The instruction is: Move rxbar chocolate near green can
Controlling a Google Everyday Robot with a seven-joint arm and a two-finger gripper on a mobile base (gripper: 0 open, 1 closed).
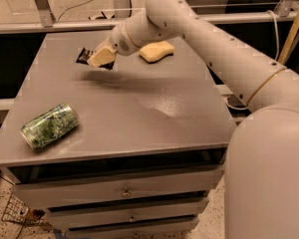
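Observation:
The rxbar chocolate is a dark flat bar at the back left of the grey table. My gripper is shut on it, its pale fingers covering the bar's middle, so only the dark ends show. The bar seems held a little above the tabletop, with a shadow under it. The green can lies on its side near the front left corner, well apart from the gripper and toward the camera.
A yellow sponge lies at the back of the table, just right of the gripper and beside my arm. Drawers run below the table front. A metal frame rail runs behind the table.

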